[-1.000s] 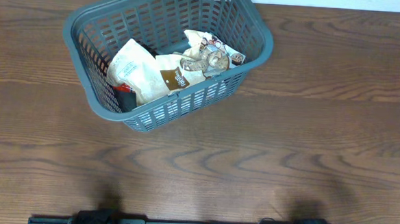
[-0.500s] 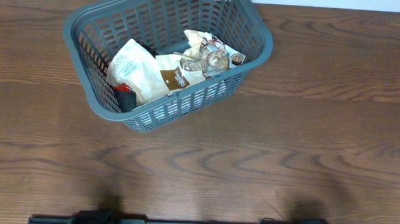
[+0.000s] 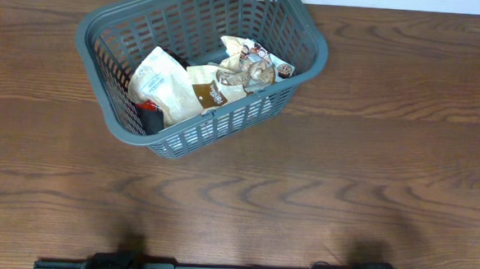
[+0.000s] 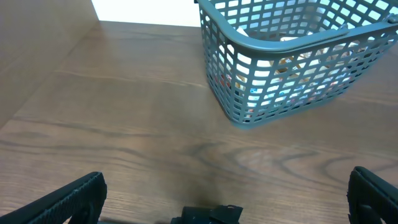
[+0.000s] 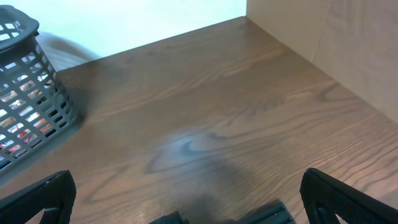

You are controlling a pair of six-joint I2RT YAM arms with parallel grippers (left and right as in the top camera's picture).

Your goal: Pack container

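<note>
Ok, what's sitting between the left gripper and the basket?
Nothing. The left wrist view shows only bare wooden table between the open left gripper and the basket.

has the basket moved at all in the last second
No. In the overhead view the container sits at the same spot and angle as before, and its far rim crosses the back edge of the table at the same place.

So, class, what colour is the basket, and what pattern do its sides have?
The basket is dark grey, with slotted lattice sides. The overhead view shows it best.
</note>
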